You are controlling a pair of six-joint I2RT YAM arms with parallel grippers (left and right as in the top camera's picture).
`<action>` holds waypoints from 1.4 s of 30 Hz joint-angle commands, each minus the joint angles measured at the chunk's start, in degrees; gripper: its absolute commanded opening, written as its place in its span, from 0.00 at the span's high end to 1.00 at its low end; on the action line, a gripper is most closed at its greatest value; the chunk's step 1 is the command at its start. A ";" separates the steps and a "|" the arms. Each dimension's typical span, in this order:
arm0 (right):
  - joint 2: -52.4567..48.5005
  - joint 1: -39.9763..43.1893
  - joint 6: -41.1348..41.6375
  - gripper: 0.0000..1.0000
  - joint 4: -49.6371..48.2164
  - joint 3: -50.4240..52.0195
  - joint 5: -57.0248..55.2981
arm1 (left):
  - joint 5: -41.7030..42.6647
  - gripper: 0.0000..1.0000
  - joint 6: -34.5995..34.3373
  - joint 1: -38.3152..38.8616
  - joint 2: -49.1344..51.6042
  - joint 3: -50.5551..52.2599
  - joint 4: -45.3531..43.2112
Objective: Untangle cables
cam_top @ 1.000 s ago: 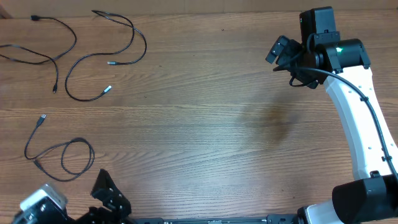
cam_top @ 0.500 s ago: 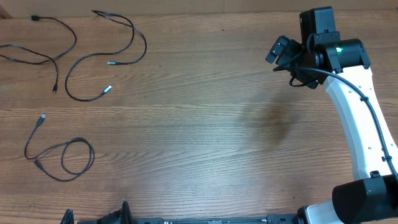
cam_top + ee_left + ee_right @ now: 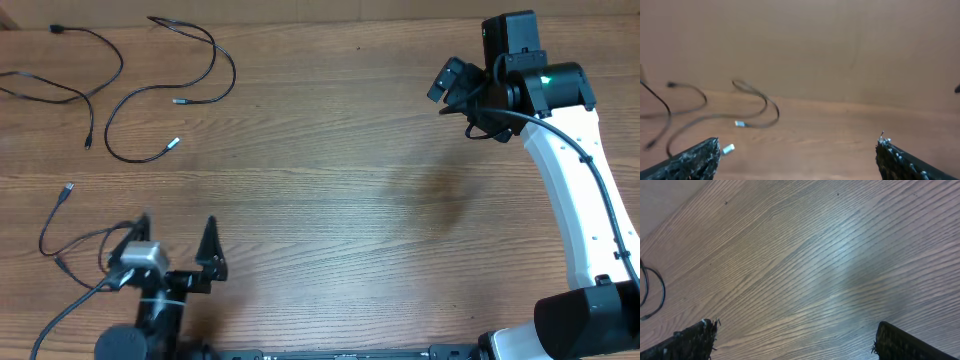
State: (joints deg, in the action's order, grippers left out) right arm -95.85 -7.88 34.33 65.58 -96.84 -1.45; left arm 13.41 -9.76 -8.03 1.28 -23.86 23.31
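looped cable (image 3: 44, 236), half hidden by left gripper (image 3: 176, 240)

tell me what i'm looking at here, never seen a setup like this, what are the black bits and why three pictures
This is a robot with two arms at a wooden table. Each arm ends in a two-finger hand. The overhead picture looks straight down on everything: the left hand is at the bottom left and the right hand at the top right. The other two pictures come from small cameras on the wrists, so the dark shapes in their bottom corners are that hand's own fingers. On the table lie thin black cables with small plug ends, spread over the left side. One looped cable lies right by the left hand. Both hands are open and hold nothing.
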 commanded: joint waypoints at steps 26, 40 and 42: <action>1.25 0.02 0.17 0.00 -0.35 -1.60 0.07 | -6.36 0.01 4.22 9.57 -1.09 23.61 -19.52; 1.25 0.02 0.17 0.00 -0.35 -1.60 0.07 | -6.36 0.00 4.22 9.55 -1.09 23.61 -19.52; 1.25 0.02 0.17 0.00 -0.33 -1.60 0.07 | -6.36 0.01 4.22 9.55 -1.09 23.61 -19.52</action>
State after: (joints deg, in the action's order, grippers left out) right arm -95.83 -7.88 34.33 65.58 -96.84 -1.45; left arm 6.81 -6.85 0.80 0.75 -0.64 3.81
